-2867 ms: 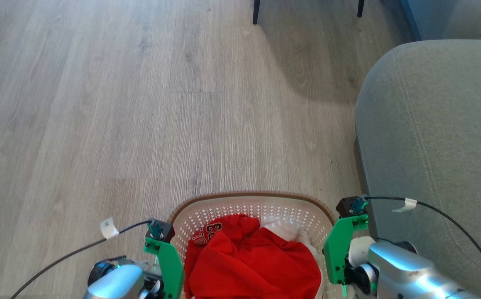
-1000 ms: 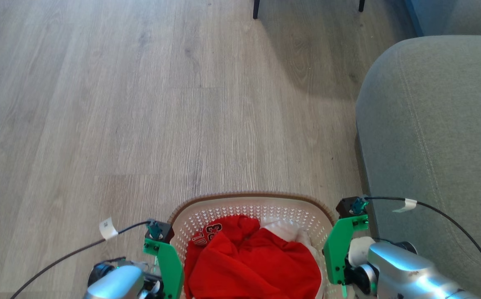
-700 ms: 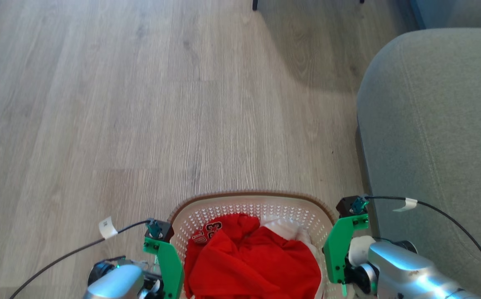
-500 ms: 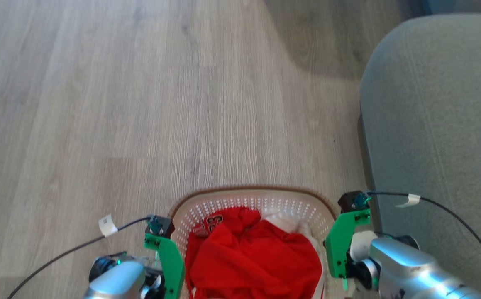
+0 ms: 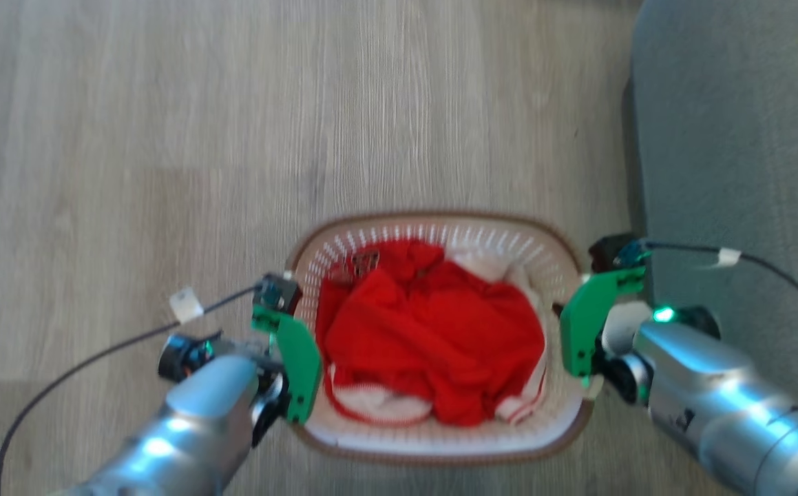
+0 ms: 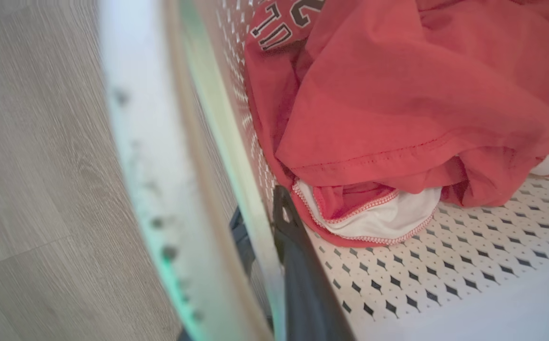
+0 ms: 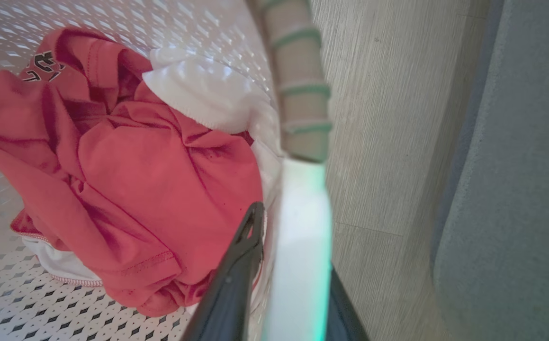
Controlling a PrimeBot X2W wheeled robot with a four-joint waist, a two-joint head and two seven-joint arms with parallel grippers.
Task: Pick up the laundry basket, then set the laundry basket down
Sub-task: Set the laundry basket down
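Currently laundry basket (image 5: 433,220) clamped at lower centre of frame: left gripper (image 6: 267,251) closed on left wall, right gripper (image 7: 293,284) on right wall. Lift-off judged unclear; set-down left.

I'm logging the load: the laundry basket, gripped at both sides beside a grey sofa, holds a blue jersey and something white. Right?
Not quite: the jersey in the laundry basket is red, not blue, as the head view shows. The rest holds: left gripper and right gripper clamp its sides, white fabric lies inside too, and the grey sofa stands alongside.
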